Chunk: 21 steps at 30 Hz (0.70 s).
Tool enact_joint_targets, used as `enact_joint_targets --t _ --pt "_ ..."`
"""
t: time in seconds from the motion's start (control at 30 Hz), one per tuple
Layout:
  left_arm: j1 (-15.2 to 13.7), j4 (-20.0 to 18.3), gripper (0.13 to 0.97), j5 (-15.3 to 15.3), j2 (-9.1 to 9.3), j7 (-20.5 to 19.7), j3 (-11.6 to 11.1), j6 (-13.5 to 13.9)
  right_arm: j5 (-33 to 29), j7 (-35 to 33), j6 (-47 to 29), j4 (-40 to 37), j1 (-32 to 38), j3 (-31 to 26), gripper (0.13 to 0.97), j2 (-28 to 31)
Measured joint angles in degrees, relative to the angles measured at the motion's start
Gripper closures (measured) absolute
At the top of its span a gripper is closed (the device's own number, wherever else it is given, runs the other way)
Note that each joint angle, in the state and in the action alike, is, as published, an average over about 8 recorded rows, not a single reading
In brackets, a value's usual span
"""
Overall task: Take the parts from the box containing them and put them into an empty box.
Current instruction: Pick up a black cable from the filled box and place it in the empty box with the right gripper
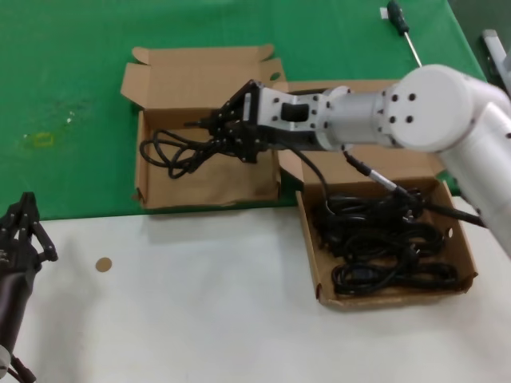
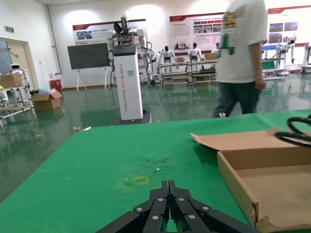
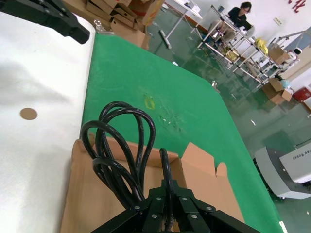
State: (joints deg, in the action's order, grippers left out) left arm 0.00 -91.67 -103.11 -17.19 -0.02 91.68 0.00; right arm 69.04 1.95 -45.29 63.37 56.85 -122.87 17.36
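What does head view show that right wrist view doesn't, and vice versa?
Head only: the full box of remaining cords, a screwdriver on the green mat, and the whole right arm reaching across. Right wrist only: close-up of the right gripper shut on the cord bundle, plus racks and a seated person beyond the table. Both: the held bundle over the empty box, the idle left gripper, the brown disc.

Both boxes look like plain matt brown cardboard: the left box (image 1: 209, 185) and the right box (image 1: 467, 254). The cord (image 1: 172, 152) above the left box's floor seems smooth, slightly glossy black rubber. Beneath the left box lies matt green cloth (image 1: 72, 80), probably felt.
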Motion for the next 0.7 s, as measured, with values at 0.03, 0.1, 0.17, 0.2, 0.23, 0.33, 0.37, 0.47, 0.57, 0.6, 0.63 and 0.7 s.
enact_joint_targets --t 0.03,0.1,0.17,0.2,0.23,0.33,0.37,0.47,0.57,0.6,0.63,0.7 --pt "0.00 0.00 0.945 0.00 0.00 0.00 0.00 0.00 0.04 -0.36 0.38 -0.98 0.22 -0.06 0.939 -0.64" --pt "0.00 0.00 0.945 0.00 0.00 0.00 0.00 0.00 0.24 -1.18 1.10 -2.97 0.65 -0.11 0.939 -1.82" --pt "0.00 0.00 0.945 0.00 0.00 0.00 0.00 0.00 0.56 -2.08 1.80 -4.98 1.09 -0.10 0.939 -2.89" --pt "0.00 0.00 0.945 0.00 0.00 0.00 0.00 0.00 0.73 -2.54 2.14 -5.96 1.29 -0.08 0.939 -3.37" --pt "0.00 0.00 0.945 0.00 0.00 0.00 0.00 0.00 0.89 -2.97 2.44 -6.87 1.49 -0.05 0.939 -3.79" --pt "0.00 0.00 0.945 0.00 0.00 0.00 0.00 0.00 1.29 -4.26 3.34 -9.63 2.12 0.02 0.939 -4.90" --pt "0.00 0.00 0.945 0.00 0.00 0.00 0.00 0.00 1.37 -4.73 3.66 -10.58 2.35 0.03 0.939 -5.22" --pt "0.00 0.00 0.945 0.00 0.00 0.00 0.00 0.00 1.56 -6.11 4.53 -13.29 3.07 0.03 0.939 -6.03" --pt "0.00 0.00 0.945 0.00 0.00 0.00 0.00 0.00 1.74 -7.45 5.32 -15.89 3.82 0.06 0.939 -6.70" --pt "0.00 0.00 0.945 0.00 0.00 0.00 0.00 0.00 1.84 -7.87 5.55 -16.63 4.05 0.09 0.939 -6.88" --pt "0.00 0.00 0.945 0.00 0.00 0.00 0.00 0.00 1.94 -8.24 5.74 -17.32 4.26 0.13 0.939 -7.05" --pt "0.00 0.00 0.945 0.00 0.00 0.00 0.00 0.00 2.16 -8.92 6.11 -18.53 4.66 0.23 0.939 -7.37"
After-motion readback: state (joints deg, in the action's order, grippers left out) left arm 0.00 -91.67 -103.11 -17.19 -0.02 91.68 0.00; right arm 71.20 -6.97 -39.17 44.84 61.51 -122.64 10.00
